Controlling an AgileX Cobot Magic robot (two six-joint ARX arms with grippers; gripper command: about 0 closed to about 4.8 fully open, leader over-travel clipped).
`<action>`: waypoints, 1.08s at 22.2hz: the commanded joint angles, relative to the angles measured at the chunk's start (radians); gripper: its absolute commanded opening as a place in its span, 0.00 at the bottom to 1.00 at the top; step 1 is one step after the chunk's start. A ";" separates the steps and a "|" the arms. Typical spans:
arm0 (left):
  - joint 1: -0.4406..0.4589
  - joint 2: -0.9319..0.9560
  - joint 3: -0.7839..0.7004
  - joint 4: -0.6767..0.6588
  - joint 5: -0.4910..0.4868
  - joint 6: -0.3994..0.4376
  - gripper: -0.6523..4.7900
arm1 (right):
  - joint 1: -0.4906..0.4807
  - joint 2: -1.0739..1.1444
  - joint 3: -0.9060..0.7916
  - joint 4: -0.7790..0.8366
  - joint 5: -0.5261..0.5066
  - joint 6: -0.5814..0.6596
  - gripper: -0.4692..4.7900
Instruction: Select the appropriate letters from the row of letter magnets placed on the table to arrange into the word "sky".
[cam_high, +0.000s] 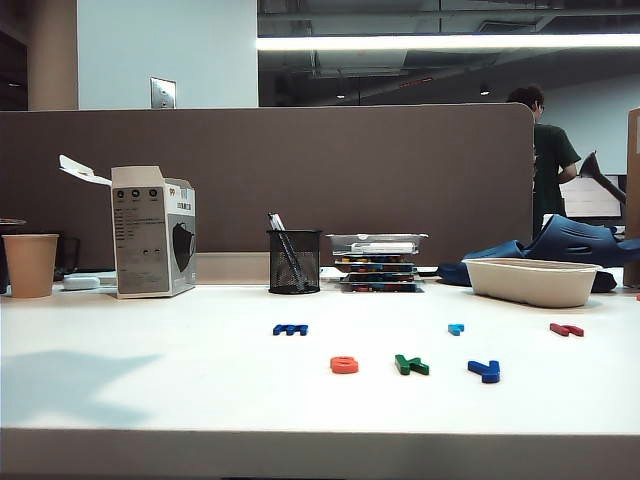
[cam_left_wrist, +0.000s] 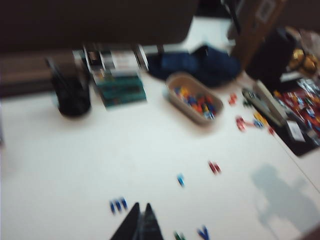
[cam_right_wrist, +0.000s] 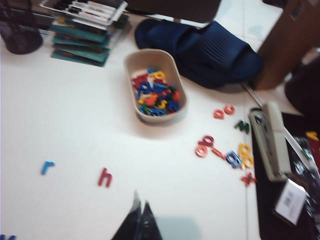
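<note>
Orange-red (cam_high: 344, 365), green (cam_high: 411, 365) and forked blue (cam_high: 485, 371) letters lie in a front row on the table (cam_high: 150, 370); tray (cam_high: 531, 281), pen cup (cam_high: 294, 261), box (cam_high: 153, 231) behind. Left gripper (cam_left_wrist: 141, 224) and right gripper (cam_right_wrist: 139, 220) hover closed, empty.

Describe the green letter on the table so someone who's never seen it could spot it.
On the white table, find the front row of three letter magnets. The green letter is the middle one, between the orange letter and the dark blue letter. It's the only green, angular one.
</note>
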 joint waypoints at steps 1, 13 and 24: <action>0.141 -0.007 0.016 0.128 0.016 0.149 0.11 | -0.052 -0.085 -0.108 0.080 -0.005 0.005 0.08; 0.755 -0.177 -0.010 0.109 0.156 0.344 0.11 | -0.142 -0.354 -0.408 0.197 -0.223 0.062 0.08; 0.755 -0.703 -0.531 0.131 0.159 0.334 0.11 | 0.000 -0.448 -0.576 0.314 -0.195 0.118 0.08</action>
